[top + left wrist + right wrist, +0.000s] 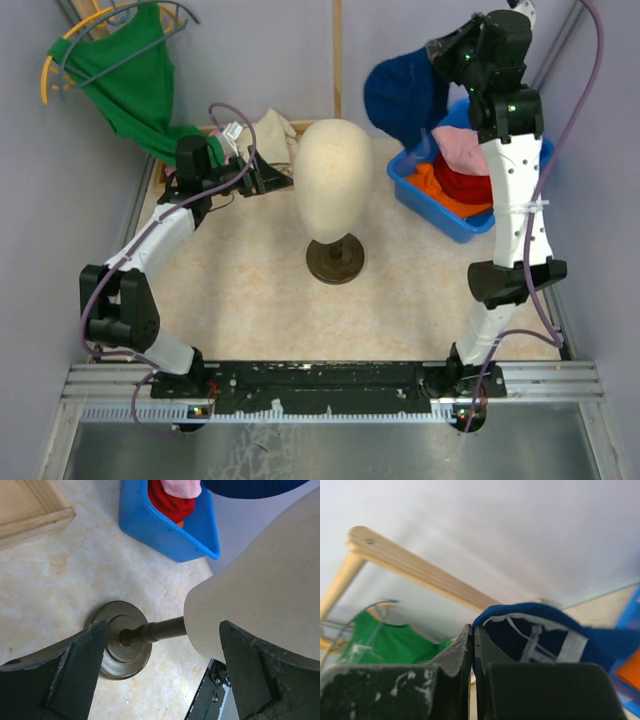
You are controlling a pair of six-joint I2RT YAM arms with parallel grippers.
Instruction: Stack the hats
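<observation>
My right gripper (447,55) is shut on the brim of the navy blue hat (403,95) and holds it in the air above the blue bin (448,222); in the right wrist view the gripper (474,630) pinches the hat's edge (535,612), its white inner seams showing. The pink hat (462,147), a red hat (468,182) and an orange hat (432,184) lie in the bin. The bare beige mannequin head (333,178) stands mid-table on a dark round base (335,260). My left gripper (278,180) is open and empty beside the head's left side (265,600).
A green garment on a hanger (125,70) hangs at the back left. A beige cloth (272,132) lies in a wooden tray (30,507) behind the left gripper. Walls close in on both sides.
</observation>
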